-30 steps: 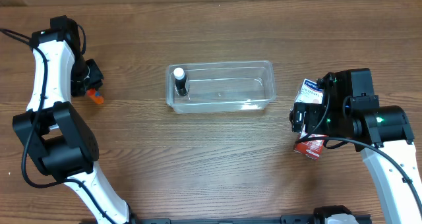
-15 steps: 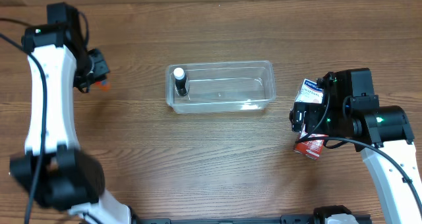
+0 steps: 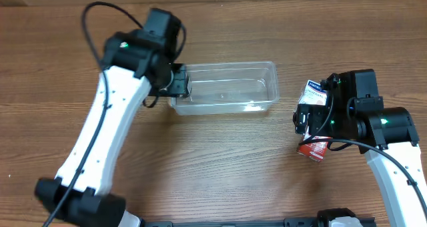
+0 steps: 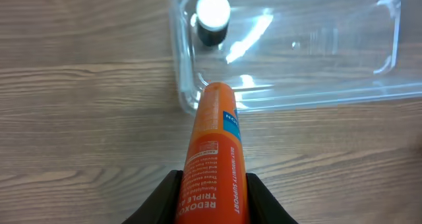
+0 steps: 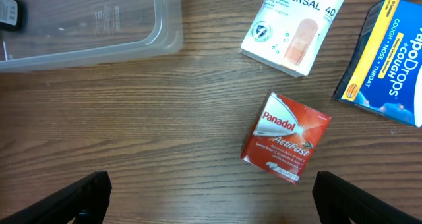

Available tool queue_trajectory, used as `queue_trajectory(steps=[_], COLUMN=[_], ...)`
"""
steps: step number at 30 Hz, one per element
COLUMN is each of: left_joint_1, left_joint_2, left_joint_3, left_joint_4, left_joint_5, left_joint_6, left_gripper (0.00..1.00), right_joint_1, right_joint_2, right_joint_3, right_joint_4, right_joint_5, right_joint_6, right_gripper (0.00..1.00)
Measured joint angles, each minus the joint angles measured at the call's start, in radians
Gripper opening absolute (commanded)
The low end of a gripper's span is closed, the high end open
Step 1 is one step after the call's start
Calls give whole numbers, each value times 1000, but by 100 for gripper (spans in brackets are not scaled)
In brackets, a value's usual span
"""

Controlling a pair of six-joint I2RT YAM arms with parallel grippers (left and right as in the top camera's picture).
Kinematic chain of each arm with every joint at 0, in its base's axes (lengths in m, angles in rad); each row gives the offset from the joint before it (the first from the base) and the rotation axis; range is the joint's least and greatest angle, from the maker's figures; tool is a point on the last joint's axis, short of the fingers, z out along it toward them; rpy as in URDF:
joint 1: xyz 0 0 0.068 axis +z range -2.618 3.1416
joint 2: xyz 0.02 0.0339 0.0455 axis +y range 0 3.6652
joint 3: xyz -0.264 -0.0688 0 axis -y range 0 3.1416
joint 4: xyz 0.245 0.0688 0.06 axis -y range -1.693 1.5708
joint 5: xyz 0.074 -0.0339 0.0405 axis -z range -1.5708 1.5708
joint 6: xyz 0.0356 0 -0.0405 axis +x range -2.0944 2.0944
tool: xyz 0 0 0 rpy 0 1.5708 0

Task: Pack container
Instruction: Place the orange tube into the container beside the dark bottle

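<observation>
Overhead view: your clear container (image 3: 233,90) sits toward the far middle of the wooden table (image 3: 213,173), with its long side running left to right. Your left arm (image 3: 107,120) reaches in from the left, and the left gripper (image 3: 175,80) is at the tub's left end.

Left wrist view: its 2 fingers are clamped on an orange bottle (image 4: 214,145), whose far end overlaps the container's near left corner. 1 small dark bottle (image 4: 212,16) with a white cap stands upright inside the tub at that same end.

Right wrist view: the right gripper (image 5: 211,197) hangs above the table with its 2 fingers spread wide apart, holding nothing. Beyond them lies a red Panadol box (image 5: 285,137). Further on lie a white plasters box (image 5: 297,26) and a blue and yellow drops packet (image 5: 386,59), all outside the container, to its right.
</observation>
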Motion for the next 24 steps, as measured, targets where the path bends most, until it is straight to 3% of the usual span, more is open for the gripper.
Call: queue_trajectory(steps=[14,15,17,24], left_joint_1=[-7,-7,-7,-7], left_joint_2=[365,384,385,390], left_joint_3=[-1,-1,0,0], left_joint_4=[97,97,95,74], left_joint_5=[-1,0,0,3], left_joint_6=[-2,-2,-2,-9], left_gripper=[22,26,65,74], right_joint_1=[0,0,0,0], right_joint_2=[0,0,0,2], right_joint_3=[0,0,0,0], right_joint_4=[-8,-9,-10,-10], right_joint_5=[0,0,0,0], right_joint_6=[0,0,0,0], right_gripper=[100,100,100,100])
